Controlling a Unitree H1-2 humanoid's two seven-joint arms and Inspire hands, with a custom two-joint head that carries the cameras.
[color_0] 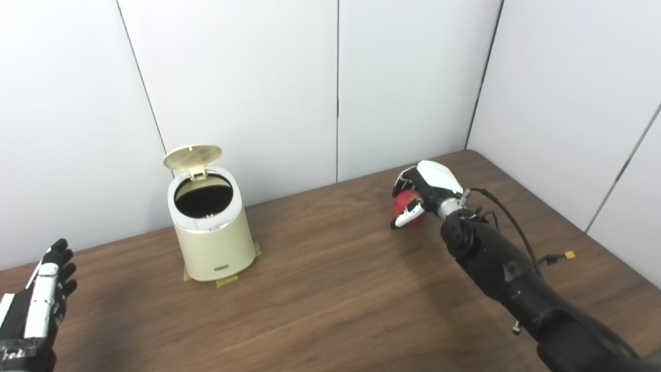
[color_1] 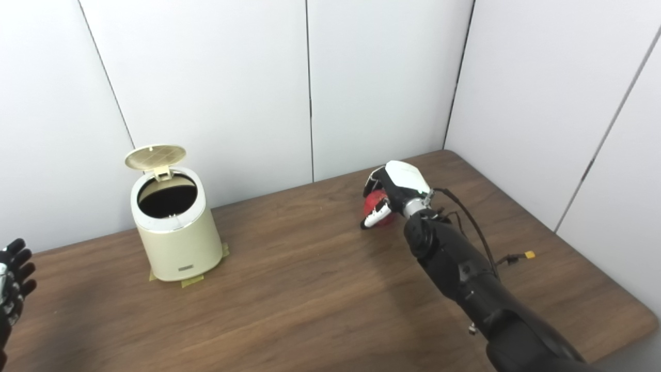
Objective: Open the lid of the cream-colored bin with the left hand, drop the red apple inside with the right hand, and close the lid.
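Even, bright overhead light fills both views; soft shadows fall on the wooden table beneath the right arm. Focus is sharp, with no glare.

We see the bin standing left on the table, its lid raised behind the opening; the apple is held in our right gripper, well apart, right, nearer the far wall
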